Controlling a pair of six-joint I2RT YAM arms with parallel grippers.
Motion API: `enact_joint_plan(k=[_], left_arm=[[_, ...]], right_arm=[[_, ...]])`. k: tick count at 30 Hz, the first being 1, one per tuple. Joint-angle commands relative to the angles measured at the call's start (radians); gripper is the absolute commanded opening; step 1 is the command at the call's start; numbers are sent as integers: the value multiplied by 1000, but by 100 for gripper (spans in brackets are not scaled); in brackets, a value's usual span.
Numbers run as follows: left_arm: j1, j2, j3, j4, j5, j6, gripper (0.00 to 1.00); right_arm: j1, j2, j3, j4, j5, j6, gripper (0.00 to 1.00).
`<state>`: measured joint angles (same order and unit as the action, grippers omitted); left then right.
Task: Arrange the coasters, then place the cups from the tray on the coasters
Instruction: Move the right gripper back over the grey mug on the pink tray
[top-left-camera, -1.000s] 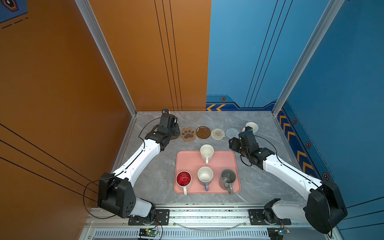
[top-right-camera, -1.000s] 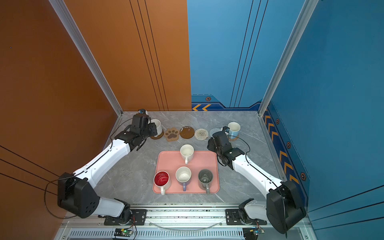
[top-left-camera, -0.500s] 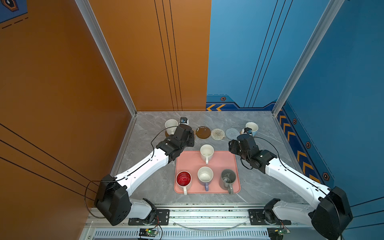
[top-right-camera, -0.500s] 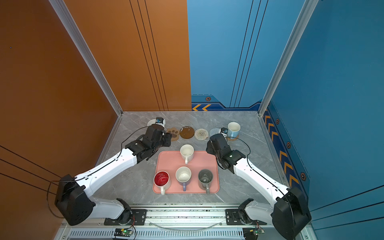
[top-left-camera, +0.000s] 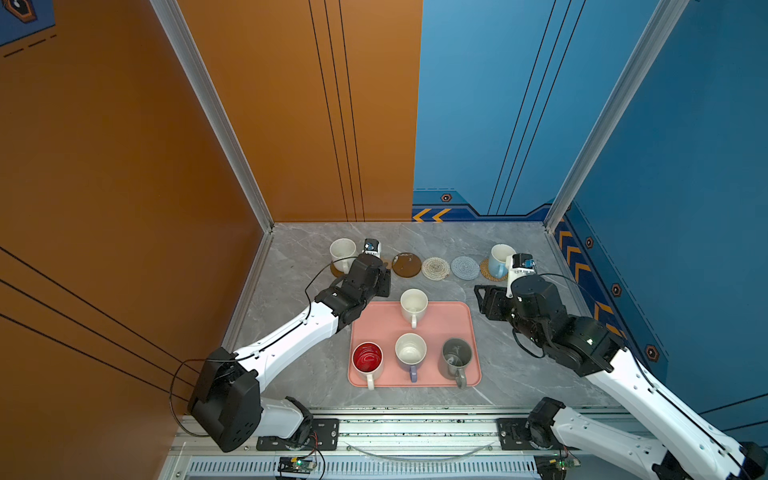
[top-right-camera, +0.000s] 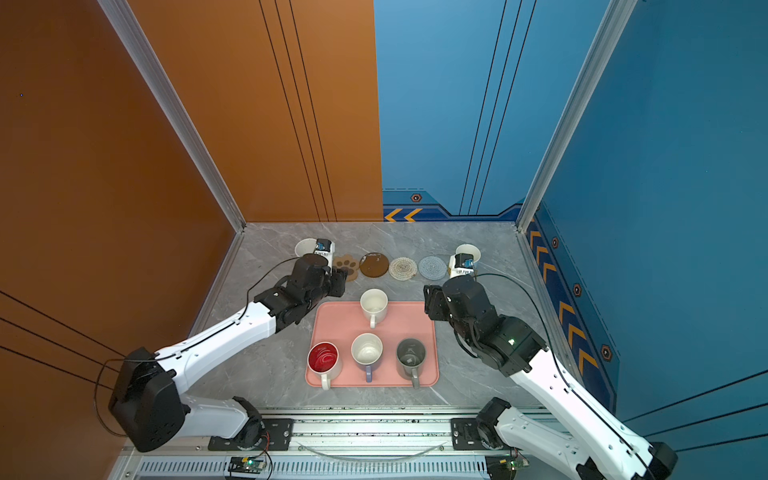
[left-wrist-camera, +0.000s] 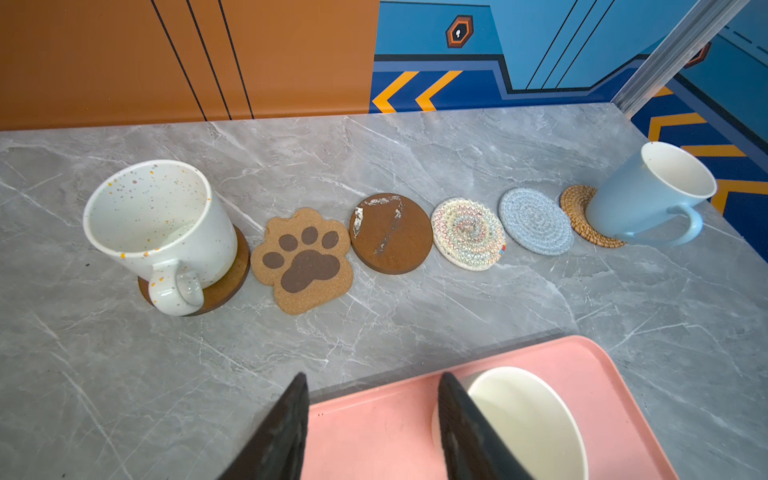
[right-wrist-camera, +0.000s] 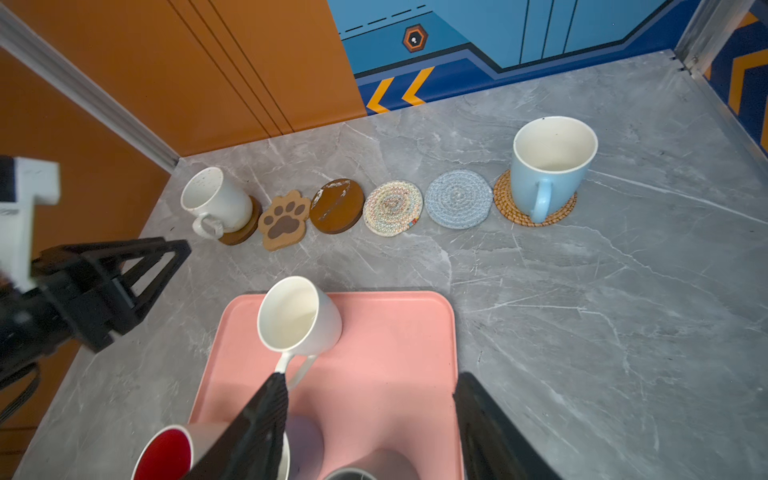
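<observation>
Tray (top-left-camera: 451, 324) centre-front w/ 4 cups: white (top-left-camera: 413, 305), red-inside (top-left-camera: 367, 358), lavender (top-left-camera: 410, 351), grey (top-left-camera: 456, 353). L gripper (left-wrist-camera: 374, 378) part open, empty, by tray's far-left corner. R gripper (right-wrist-camera: 372, 378) wide open, empty, by far-right corner. Speckled cup (left-wrist-camera: 162, 216) on brown disc (left-wrist-camera: 232, 274), blue cup (right-wrist-camera: 548, 162) on rattan mat (right-wrist-camera: 511, 208); paw mat (left-wrist-camera: 305, 259), 2nd disc (left-wrist-camera: 390, 232), cream mat (left-wrist-camera: 467, 232), blue-grey mat (left-wrist-camera: 536, 220) bare btwn.

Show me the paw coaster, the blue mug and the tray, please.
paw coaster (left-wrist-camera: 309, 270): left wrist view, on its big middle pad.
blue mug (right-wrist-camera: 565, 187): right wrist view, on its outer wall.
tray (top-left-camera: 374, 324): a top view, on its bare floor.
</observation>
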<state>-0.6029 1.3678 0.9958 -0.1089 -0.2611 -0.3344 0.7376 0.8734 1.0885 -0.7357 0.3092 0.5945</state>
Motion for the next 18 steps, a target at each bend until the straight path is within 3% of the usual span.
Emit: enact_joint_plan(k=[1,10,18], left_arm=[[13,-24,-20,43,36,20,51],[21,-30,-33,74,62,14,51],[27,-33,-43,84,63,5,51]], right_arm=[[66,-35,36,-225,-22,4,62],[348,-125,-43,-349,115,252,60],[536,-24,-81,-392,198,380,59]])
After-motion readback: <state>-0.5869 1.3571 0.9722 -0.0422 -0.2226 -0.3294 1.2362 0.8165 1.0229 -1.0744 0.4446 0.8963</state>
